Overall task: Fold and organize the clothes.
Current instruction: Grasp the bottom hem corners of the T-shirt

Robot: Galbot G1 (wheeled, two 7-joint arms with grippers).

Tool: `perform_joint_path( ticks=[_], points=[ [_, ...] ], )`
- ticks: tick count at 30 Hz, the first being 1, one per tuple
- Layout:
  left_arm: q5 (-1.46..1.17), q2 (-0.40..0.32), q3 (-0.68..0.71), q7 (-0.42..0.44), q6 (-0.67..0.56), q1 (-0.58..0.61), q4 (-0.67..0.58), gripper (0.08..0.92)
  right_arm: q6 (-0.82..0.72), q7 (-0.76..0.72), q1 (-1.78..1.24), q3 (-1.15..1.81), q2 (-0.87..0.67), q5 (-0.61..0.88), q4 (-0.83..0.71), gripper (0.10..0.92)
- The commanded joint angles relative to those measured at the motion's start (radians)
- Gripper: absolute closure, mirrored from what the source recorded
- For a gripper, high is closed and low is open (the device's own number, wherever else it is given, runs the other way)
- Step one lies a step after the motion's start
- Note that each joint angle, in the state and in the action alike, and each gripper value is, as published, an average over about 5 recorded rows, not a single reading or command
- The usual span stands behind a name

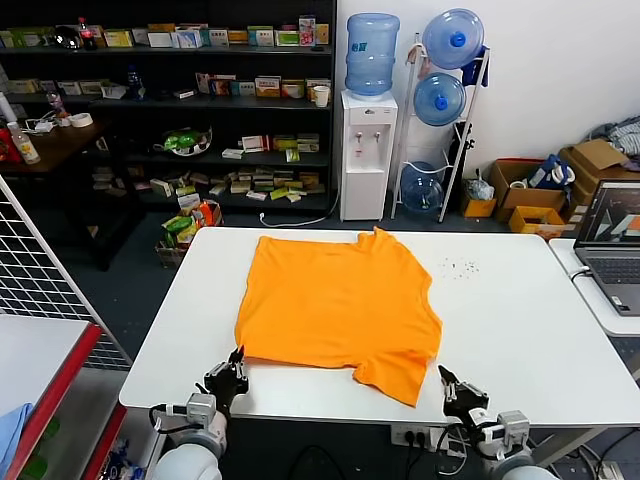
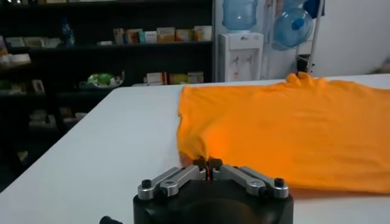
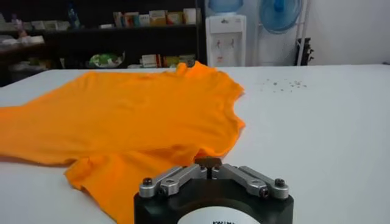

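Observation:
The clothes are one bright orange T-shirt (image 1: 335, 300) spread flat on the white table (image 1: 510, 320), plain side up, with one sleeve (image 1: 395, 375) pointing at the near edge. My left gripper (image 1: 237, 364) is at the shirt's near left corner, shut with a sliver of orange hem between its fingertips (image 2: 207, 163). My right gripper (image 1: 445, 377) is at the near edge just right of that sleeve. It is shut (image 3: 209, 163), and the shirt's edge (image 3: 183, 152) lies a little left of its tips with no cloth showing between them.
A laptop (image 1: 615, 235) stands on a side table at the right. Small dark specks (image 1: 455, 267) dot the table's far right. A red-edged table with a blue cloth (image 1: 8, 430) is at the left. Shelves and a water dispenser (image 1: 367, 150) stand behind.

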Motion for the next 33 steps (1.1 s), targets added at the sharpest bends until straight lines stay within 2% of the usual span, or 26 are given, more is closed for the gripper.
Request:
perform_joint_path(
  ticks=[1,4,14,21,24,27,33],
  points=[
    [0.018,0.015,-0.001,0.003,-0.014,0.103,-0.082,0.893,0.012,0.004,-0.09,0.022,0.0,-0.023,0.063,0.898],
    [0.029,0.005,0.002,0.003,-0.023,0.098,-0.064,0.893,0.017,0.006,-0.05,0.014,0.021,-0.006,0.01,0.852],
    [0.033,-0.001,0.002,0.005,-0.025,0.086,-0.055,0.893,0.052,-0.001,0.045,-0.015,0.067,0.053,-0.11,0.567],
    [0.036,-0.008,0.003,0.007,-0.027,0.081,-0.047,0.893,0.032,-0.002,0.111,-0.055,0.097,0.023,-0.173,0.359],
    [0.036,-0.009,0.003,0.007,-0.028,0.078,-0.047,0.893,0.021,-0.012,0.134,-0.067,0.103,0.0,-0.196,0.295],
    [0.036,-0.009,0.002,0.007,-0.029,0.079,-0.049,0.893,0.006,-0.021,0.144,-0.077,0.109,-0.02,-0.205,0.317],
    [0.036,-0.009,-0.001,0.006,-0.033,0.086,-0.055,0.893,-0.04,-0.035,0.145,-0.091,0.114,-0.076,-0.2,0.489]
  ],
)
